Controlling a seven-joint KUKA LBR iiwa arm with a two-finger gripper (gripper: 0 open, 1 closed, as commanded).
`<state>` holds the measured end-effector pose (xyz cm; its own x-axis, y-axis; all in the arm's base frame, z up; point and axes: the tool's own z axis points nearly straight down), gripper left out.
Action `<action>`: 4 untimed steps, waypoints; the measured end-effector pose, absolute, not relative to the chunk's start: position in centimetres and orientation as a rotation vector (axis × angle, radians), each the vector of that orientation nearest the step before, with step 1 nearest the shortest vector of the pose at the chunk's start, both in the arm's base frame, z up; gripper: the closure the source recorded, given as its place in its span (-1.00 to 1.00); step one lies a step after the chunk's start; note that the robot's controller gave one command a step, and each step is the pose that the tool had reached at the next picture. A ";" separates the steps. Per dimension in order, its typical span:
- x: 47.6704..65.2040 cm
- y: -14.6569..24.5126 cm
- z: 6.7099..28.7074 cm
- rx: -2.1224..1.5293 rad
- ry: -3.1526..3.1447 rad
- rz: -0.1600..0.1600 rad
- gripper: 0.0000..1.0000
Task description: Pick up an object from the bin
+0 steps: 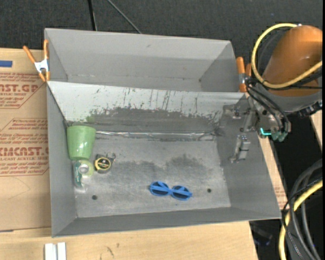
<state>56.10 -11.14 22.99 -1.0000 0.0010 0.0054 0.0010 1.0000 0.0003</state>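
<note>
My gripper (240, 151) hangs over the bin's right side, close to the right wall and above the floor, with nothing seen in it. The nearest loose thing is a flat blue two-lobed piece (170, 190), lying on the floor at the front centre, well to the gripper's left. A small round black and yellow tape measure (102, 164) lies at the left. Beside it a pale green cup (80, 141) lies on its side against the left wall, with a small clear bottle (81, 174) just below it.
The arm with its orange cover and yellow cables reaches in over the bin's right rim. The bin's sloped walls rise on all sides. Bare scuffed floor lies between the gripper and the things at the left.
</note>
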 end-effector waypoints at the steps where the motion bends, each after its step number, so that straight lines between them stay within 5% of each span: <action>1: 47.7 -5.9 17.3 -0.103 -3.128 -0.006 -1.00; 2: 49.8 -1.5 6.7 0.175 -3.132 -0.003 -1.00; 3: 49.9 -1.7 7.0 0.171 -3.135 0.000 1.00; 4: 51.8 -1.3 20.7 0.201 -3.145 0.001 1.00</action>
